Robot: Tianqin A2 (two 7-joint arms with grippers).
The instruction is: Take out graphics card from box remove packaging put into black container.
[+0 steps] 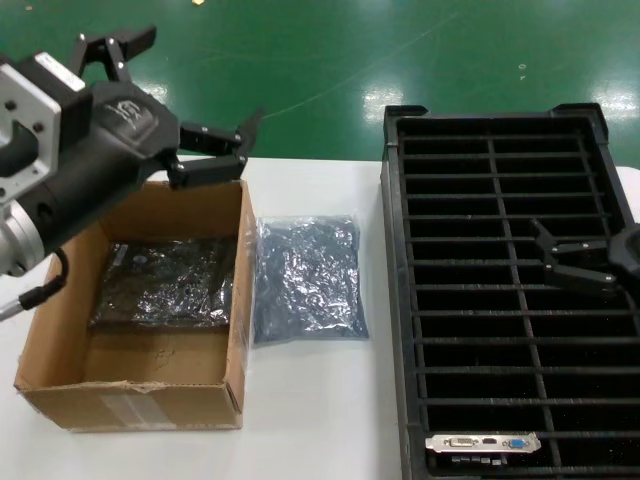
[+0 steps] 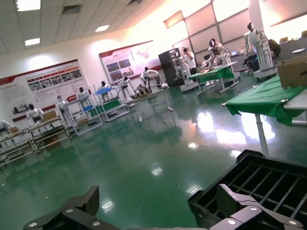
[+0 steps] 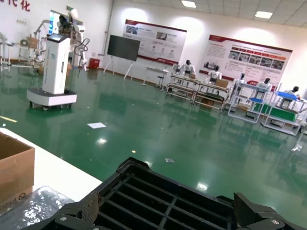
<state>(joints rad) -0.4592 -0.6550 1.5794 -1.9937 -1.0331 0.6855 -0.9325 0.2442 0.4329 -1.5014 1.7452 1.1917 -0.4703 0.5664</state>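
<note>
The brown cardboard box (image 1: 232,395) stands open on the left of the white table. Inside it lies a dark graphics card wrapped in shiny packaging (image 1: 165,283). Another crinkly grey-silver bag (image 1: 306,280) lies flat on the table between the box and the black container (image 1: 392,300). A bare graphics card (image 1: 483,442) stands in the container's nearest slot, silver bracket up. My left gripper (image 1: 200,80) hangs open and empty above the box's far edge, well over the wrapped card. My right gripper (image 1: 547,250) is open and empty over the container's right column. In the wrist views both grippers (image 2: 158,203) (image 3: 172,213) hold nothing.
The container's corner (image 2: 259,177) shows beyond the left gripper. Its ribbed slots (image 3: 158,191) lie under the right gripper, with the box (image 3: 14,167) and the loose bag (image 3: 33,203) off to one side. Green floor lies past the table's far edge (image 1: 320,160).
</note>
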